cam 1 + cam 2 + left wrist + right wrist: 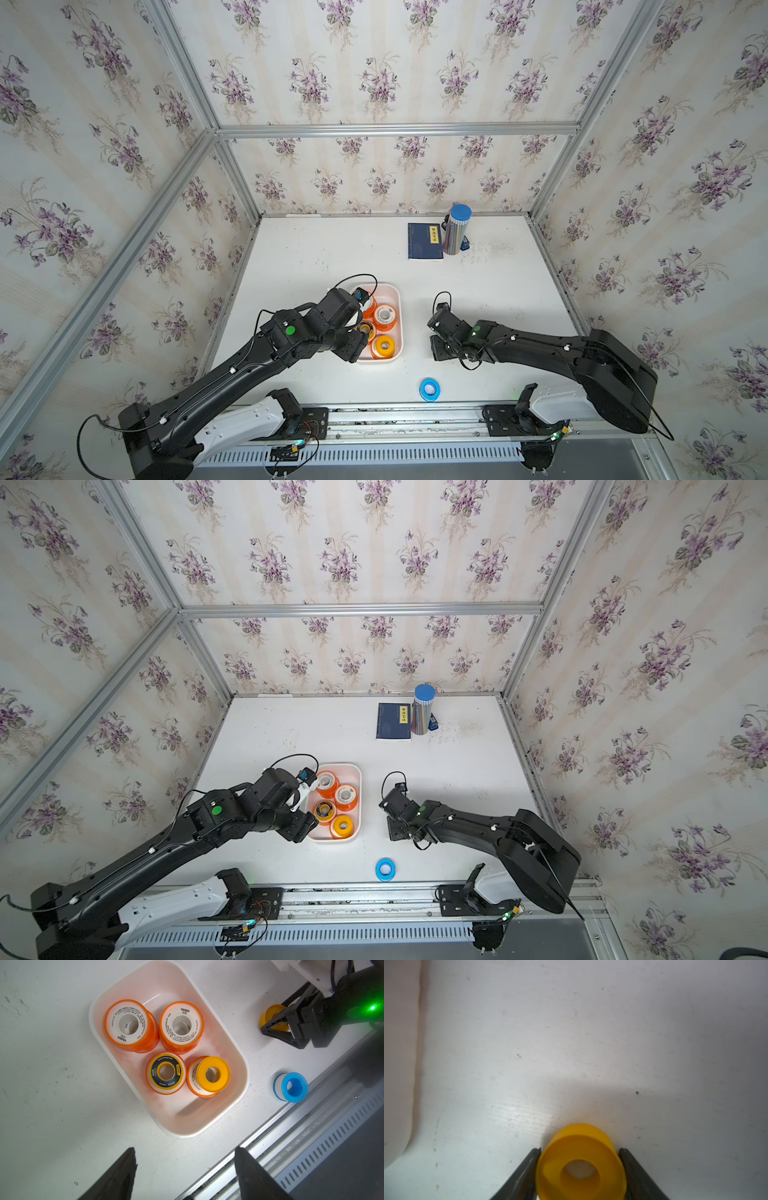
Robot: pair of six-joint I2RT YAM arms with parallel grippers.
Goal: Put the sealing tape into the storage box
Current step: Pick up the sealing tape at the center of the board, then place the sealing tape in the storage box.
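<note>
The storage box (399, 299) is a shallow white tray at mid-table holding several sealing tape spools: two orange ones (131, 1025) with white faces, one with a black label (166, 1072) and a yellow one (214, 1074). My left gripper (185, 1149) hangs open above the table at the box's near-left corner, with nothing between its fingers. To the right of the box, my right gripper (580, 1150) is down at the table with a finger against each side of a yellow spool (580, 1165). A blue spool (429, 389) lies alone near the front edge.
A dark blue booklet (424, 241) and a tall silvery cylinder (457, 228) with a blue cap stand at the back of the table. An aluminium rail (415, 415) runs along the front edge. Flowered walls close in the left, right and back.
</note>
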